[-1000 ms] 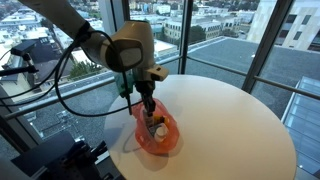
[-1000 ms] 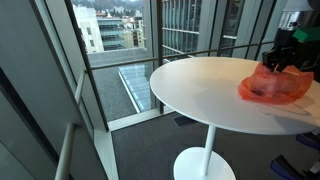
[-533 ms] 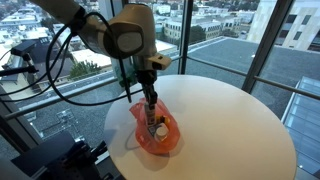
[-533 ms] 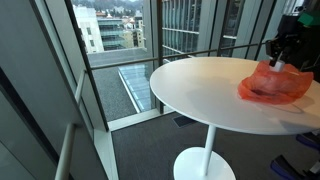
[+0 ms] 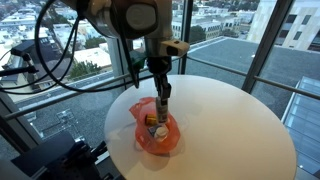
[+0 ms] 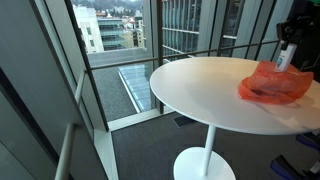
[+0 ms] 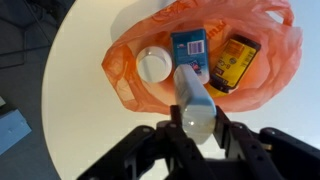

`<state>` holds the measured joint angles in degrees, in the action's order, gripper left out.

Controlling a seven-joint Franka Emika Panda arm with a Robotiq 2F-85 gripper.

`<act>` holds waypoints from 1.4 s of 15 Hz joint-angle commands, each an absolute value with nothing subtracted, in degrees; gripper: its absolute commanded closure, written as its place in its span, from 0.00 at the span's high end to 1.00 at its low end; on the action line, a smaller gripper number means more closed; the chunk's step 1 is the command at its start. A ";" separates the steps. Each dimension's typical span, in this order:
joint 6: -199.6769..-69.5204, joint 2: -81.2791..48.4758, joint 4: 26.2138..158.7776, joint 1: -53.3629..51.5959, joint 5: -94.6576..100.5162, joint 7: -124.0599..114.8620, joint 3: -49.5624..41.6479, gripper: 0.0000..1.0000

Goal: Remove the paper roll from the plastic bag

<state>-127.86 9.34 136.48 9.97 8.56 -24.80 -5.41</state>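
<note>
Looking down from close by across the round table (image 5: 235,125) in an exterior view, sideways from lower and farther toward the orange bag (image 6: 265,88) in an exterior view, straight down onto it from the wrist.

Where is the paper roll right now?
In the wrist view the paper roll is held by the gripper, hanging over the open orange plastic bag, its far end over the blue box.

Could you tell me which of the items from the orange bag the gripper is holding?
The white paper roll, clamped in the gripper; the blue box, yellow and black packet and white round container lie in the bag.
</note>
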 commanded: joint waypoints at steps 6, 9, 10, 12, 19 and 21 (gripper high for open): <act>-121.54 8.89 127.42 13.77 8.94 -25.72 -8.93 0.09; -121.37 7.84 125.76 14.90 9.25 -26.13 -10.08 0.09; -121.92 7.35 125.79 15.27 9.22 -26.09 -10.51 0.09; -122.79 6.43 125.91 15.92 8.77 -25.60 -11.46 0.09; -127.51 2.13 128.90 15.95 7.82 -24.81 -13.77 0.09; -129.66 0.87 130.36 15.81 7.36 -24.38 -13.96 0.09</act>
<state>-126.91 2.13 128.93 16.03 8.43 -24.76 -13.54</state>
